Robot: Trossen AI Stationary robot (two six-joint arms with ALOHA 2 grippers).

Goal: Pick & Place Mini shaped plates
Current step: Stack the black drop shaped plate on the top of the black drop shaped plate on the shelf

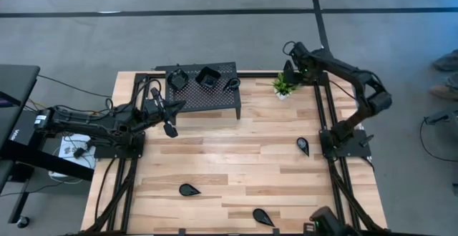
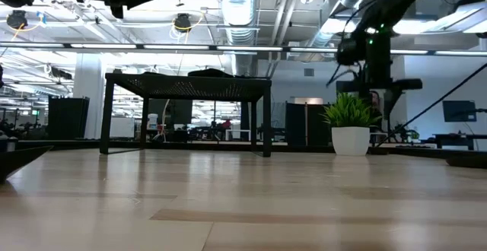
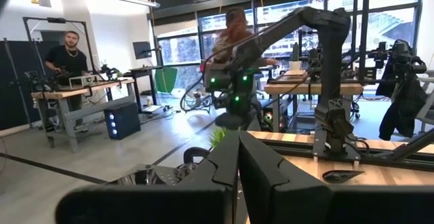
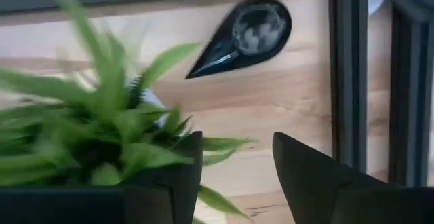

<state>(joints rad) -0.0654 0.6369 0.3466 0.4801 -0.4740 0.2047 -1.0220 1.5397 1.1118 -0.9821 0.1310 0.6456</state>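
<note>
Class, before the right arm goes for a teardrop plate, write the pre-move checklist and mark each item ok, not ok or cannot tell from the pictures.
1. Right gripper open and empty: ok.
2. Right gripper clear of the plant: not ok, it hangs right over the leaves.
3. Nearest teardrop plate lies free on the table, nothing on it: ok.
4. Left gripper shut, parked by the stand, away from that plate: ok.
5. Room left on the stand beside the plates there: ok.
6. Other teardrop plates out of the right arm's path: ok.
</note>
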